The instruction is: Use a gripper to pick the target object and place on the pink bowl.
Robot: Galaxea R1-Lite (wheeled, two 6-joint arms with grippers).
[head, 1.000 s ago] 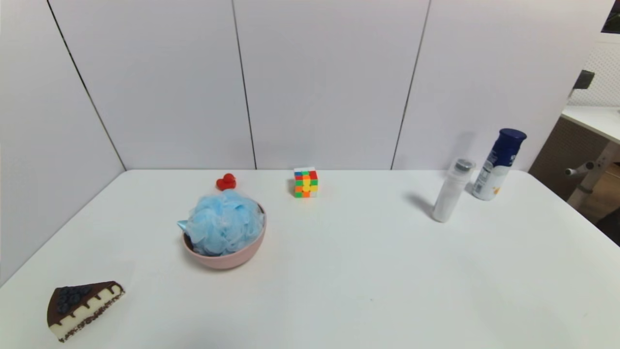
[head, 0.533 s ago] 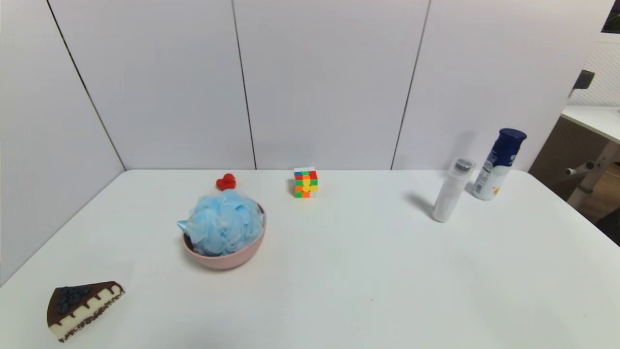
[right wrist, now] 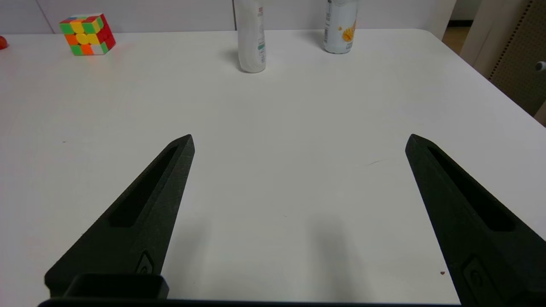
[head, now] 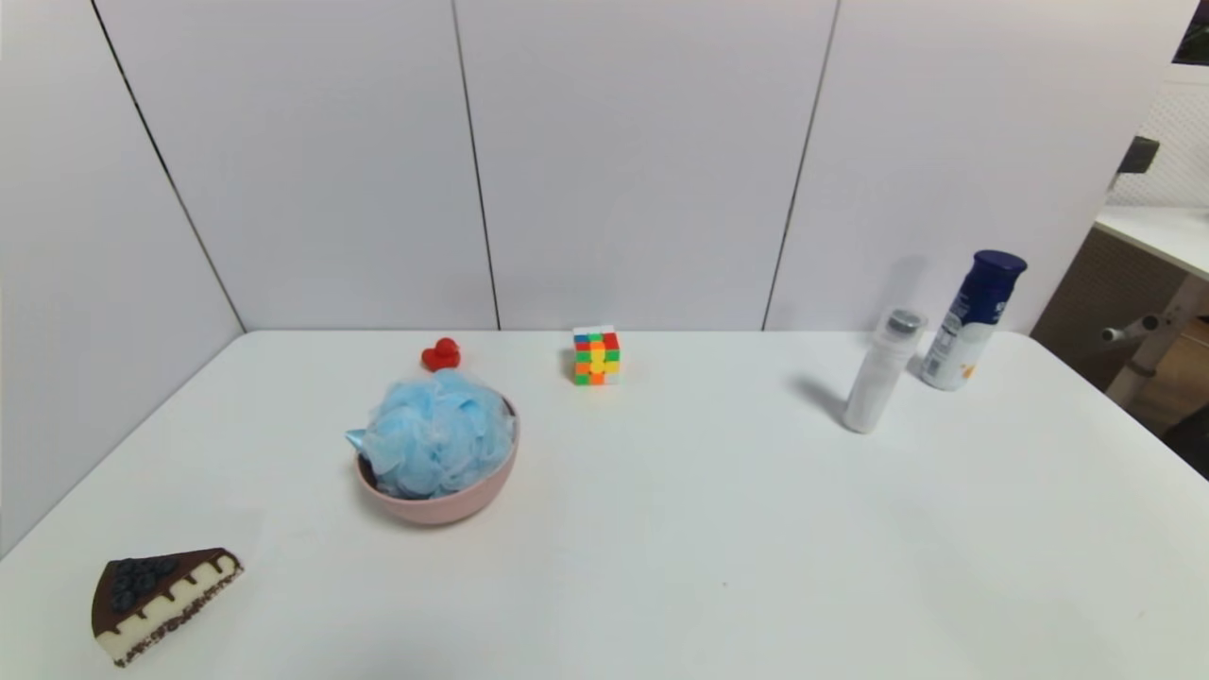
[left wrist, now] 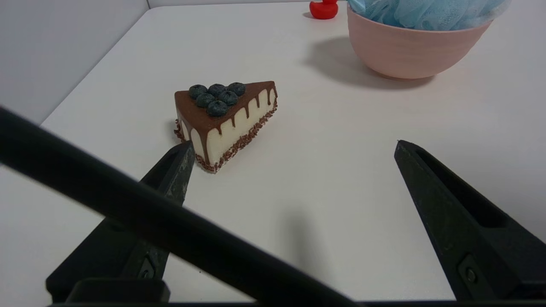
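Head view, fluffy light-blue mesh pouf (head: pixel 437 434) heaped in smooth matte pink bowl (head: pixel 436 502), scene unchanged from before, left wrist view, left gripper (left wrist: pixel 292 147) fingers spread, empty, beside wedge-shaped cake slice (left wrist: pixel 225 117), right wrist view, right gripper (right wrist: pixel 298 140) fingers spread, empty.

No text could be read: print on the slim white plastic bottle (right wrist: pixel 251 38) and the blue-capped white spray can (right wrist: pixel 340 25) was too small to make out.
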